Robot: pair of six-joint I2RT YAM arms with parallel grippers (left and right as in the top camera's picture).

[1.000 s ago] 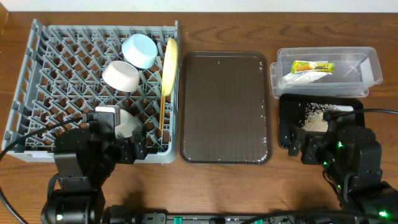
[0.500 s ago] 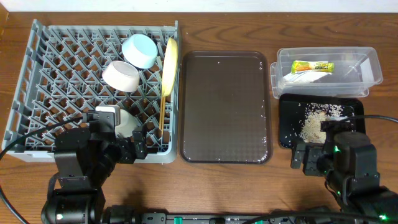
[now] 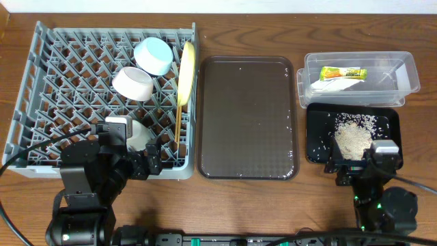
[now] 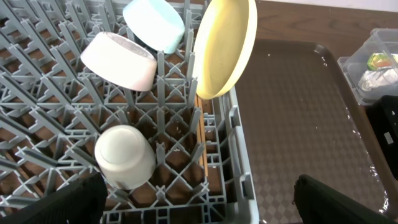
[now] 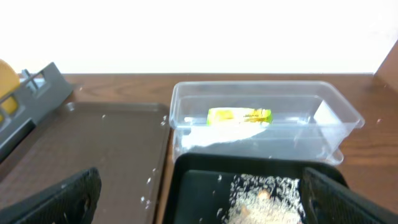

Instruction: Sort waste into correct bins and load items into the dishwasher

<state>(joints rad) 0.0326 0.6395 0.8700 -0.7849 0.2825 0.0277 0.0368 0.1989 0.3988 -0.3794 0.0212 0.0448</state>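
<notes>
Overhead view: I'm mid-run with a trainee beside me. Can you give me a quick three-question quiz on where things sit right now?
1. True or false: the yellow plate stands on edge in the dish rack.
2. Short answer: what lies in the black tray?
3. Pick one: the snack wrapper is in A) the dish rack, B) the clear tub, C) the black tray.

Key
1. True.
2. The rice scraps.
3. B.
</notes>
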